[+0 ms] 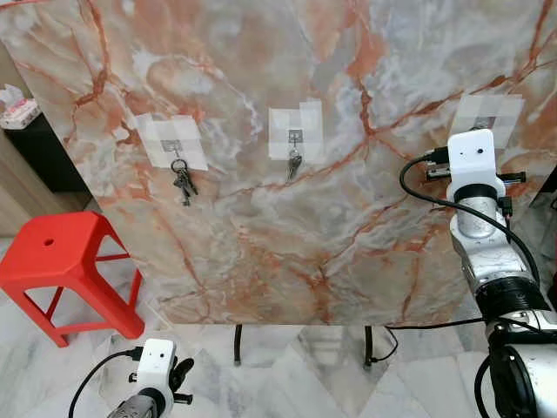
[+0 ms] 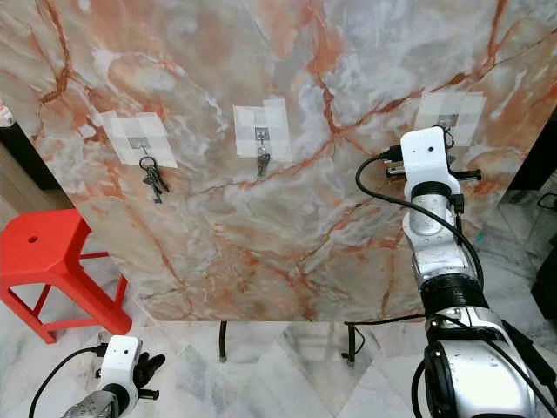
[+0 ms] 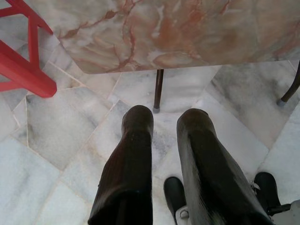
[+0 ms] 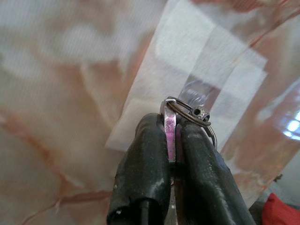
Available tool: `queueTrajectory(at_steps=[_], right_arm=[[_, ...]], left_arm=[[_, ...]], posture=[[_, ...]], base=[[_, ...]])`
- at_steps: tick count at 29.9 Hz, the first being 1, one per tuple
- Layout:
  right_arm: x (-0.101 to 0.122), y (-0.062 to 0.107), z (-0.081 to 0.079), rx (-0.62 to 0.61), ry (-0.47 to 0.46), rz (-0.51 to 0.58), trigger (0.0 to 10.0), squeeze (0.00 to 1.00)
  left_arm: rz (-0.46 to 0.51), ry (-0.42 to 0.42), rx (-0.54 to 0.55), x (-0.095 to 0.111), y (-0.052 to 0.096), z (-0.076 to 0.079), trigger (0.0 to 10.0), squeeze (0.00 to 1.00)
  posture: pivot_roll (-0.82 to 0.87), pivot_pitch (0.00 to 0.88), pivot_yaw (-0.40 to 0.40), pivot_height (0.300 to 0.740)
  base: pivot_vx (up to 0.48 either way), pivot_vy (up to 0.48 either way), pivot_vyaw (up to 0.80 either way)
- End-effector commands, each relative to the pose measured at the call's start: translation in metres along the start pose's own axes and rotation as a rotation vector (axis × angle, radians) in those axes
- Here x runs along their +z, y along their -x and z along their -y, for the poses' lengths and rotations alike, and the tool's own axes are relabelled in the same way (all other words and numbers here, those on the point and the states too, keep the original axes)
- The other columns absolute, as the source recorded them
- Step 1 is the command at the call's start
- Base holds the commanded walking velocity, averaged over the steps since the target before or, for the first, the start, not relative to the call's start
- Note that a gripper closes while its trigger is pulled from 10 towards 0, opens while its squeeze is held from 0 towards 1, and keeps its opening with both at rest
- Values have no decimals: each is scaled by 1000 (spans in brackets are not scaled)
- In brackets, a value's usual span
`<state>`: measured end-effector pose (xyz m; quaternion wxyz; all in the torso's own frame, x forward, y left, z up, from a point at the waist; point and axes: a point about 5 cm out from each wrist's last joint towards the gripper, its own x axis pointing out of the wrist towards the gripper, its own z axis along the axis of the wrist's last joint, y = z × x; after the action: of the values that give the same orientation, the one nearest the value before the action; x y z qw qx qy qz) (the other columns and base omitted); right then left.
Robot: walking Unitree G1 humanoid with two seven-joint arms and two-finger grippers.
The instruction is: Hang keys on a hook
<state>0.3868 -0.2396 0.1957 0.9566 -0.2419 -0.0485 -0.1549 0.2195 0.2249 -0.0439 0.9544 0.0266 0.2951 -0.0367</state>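
Note:
A marble board [image 1: 287,235] carries three taped hooks. A bunch of keys [image 1: 183,185] hangs from the left hook and a single key [image 1: 293,164] from the middle one. My right arm is raised to the right taped hook [image 1: 487,113], with its wrist camera [image 1: 473,157] just below the tape. In the right wrist view my right gripper [image 4: 172,126] is shut on a key [image 4: 169,136]. The key's ring [image 4: 202,116] lies close against the hook plate [image 4: 194,96] on the white tape [image 4: 187,56]. My left gripper [image 3: 164,117] hangs low over the floor, open and holding nothing.
A red plastic stool [image 1: 61,252] stands left of the board. The board rests on thin black legs [image 1: 237,344] over a marble tile floor [image 3: 56,140]. A tissue box [image 1: 17,111] sits on a dark cabinet at the far left.

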Motion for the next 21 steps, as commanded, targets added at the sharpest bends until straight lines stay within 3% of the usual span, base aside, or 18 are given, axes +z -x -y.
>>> queueTrajectory(at_steps=[1,12,21], right_arm=[[6,-3,-6,58,5,-10,10000,0],[11,-6,-7,135,-10,-4,10000,0],[25,-13,8,202,58,67,10000,0]], left_arm=[[-3,-25,-6,-1,1,-2,10000,0],[0,-26,-8,-1,1,-2,10000,0],[1,-27,-7,-1,2,-3,10000,0]], posture=[[95,63,41,740],[95,62,44,740],[96,63,46,740]], base=[[0,0,0],[0,0,0],[0,0,0]])
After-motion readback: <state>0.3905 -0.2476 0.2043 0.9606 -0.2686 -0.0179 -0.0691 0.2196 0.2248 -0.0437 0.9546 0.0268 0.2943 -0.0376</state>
